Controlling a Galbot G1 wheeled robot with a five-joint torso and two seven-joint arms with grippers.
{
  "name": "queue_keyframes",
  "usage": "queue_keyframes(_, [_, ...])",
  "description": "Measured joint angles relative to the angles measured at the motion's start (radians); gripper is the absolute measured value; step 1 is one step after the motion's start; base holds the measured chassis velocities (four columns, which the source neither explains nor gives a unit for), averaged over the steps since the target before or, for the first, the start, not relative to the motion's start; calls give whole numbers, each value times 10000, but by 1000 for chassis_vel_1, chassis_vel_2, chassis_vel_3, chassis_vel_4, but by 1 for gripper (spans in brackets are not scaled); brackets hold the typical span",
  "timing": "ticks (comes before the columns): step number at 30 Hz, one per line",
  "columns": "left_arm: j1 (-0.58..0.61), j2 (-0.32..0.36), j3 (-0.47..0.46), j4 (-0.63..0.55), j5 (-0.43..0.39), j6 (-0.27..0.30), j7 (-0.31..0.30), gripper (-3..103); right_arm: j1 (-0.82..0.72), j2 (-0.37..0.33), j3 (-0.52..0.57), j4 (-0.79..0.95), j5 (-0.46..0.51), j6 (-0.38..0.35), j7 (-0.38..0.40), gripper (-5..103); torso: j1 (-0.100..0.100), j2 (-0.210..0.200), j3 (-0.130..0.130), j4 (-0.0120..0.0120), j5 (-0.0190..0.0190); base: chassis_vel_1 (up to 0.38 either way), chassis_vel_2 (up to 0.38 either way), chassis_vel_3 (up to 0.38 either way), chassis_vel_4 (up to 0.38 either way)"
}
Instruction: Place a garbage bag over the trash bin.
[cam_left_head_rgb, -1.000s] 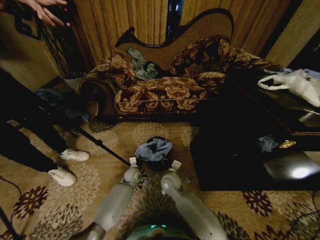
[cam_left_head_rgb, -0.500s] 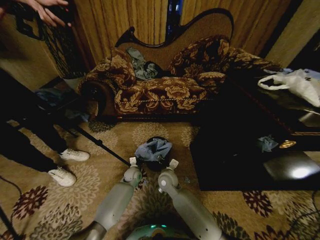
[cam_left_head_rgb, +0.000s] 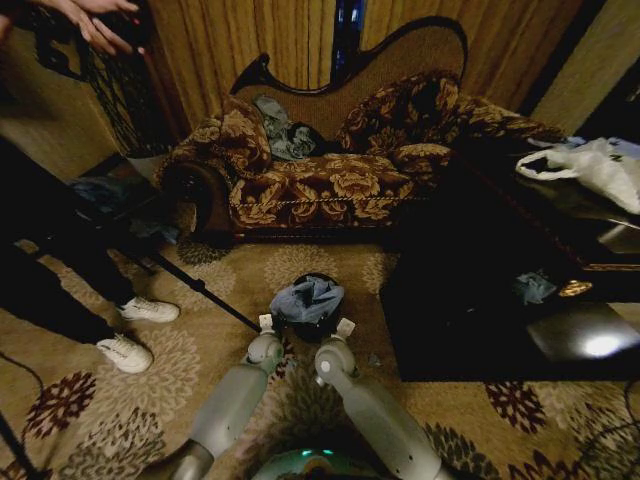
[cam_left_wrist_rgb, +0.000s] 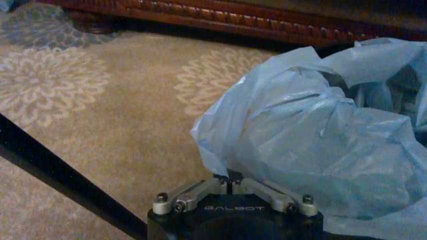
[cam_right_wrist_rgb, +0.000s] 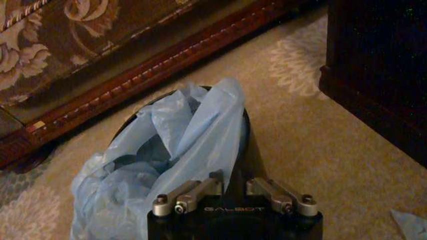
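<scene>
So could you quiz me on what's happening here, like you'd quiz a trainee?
1. True or false: the garbage bag is stretched smoothly around the rim of the trash bin.
2. What lies on the dark table at the robot's right? A) a white plastic bag with handles B) a stack of books C) a lamp
3. Whose fingers are shut on the garbage bag: the left gripper or the right gripper?

Key: 1 false, it sits bunched on top; 2 A; 3 left.

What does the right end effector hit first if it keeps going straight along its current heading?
Probably the thin pale blue-grey plastic garbage bag bunched on the small black cylindrical trash bin, directly ahead of the right end effector. Depth is unclear.
</scene>
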Motion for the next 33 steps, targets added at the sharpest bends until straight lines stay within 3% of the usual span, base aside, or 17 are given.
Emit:
queue_keyframes(2, [-21, 0, 2, 20, 0, -3, 1, 0, 6, -6, 0, -11, 8, -9, -7, 9, 0, 0, 0, 0, 0, 0, 0, 0, 0])
queue_keyframes(3, [-48, 3, 4, 51, 0, -14, 9, 0, 7, -18, 3, -41, 8, -20, -20, 2, 0, 0, 0, 0, 0, 0, 0, 0, 0])
queue_keyframes(6, [-70, 12, 3, 104, -2, -42, 34, 0, 7, -41, -5, -58, 12, -35, -42, 0, 0, 0, 0, 0, 1, 0, 0, 0, 0])
queue_keyframes(15, [-74, 49, -15, 210, -7, -110, 63, 0, 61, -120, -6, -82, -4, -38, -58, 0, 0, 0, 0, 0, 1, 0, 0, 0, 0])
queue_keyframes(26, [77, -38, 14, -256, 163, -118, 38, 0, -88, -882, -168, 23, -76, -238, -86, 0, 0, 0, 0, -1, 2, 0, 0, 0, 0])
queue_keyframes(33, [157, -70, 38, -348, 371, -215, 88, 0, 288, -956, -393, 877, 19, -249, 145, -1, 0, 0, 0, -1, 0, 0, 0, 0, 0])
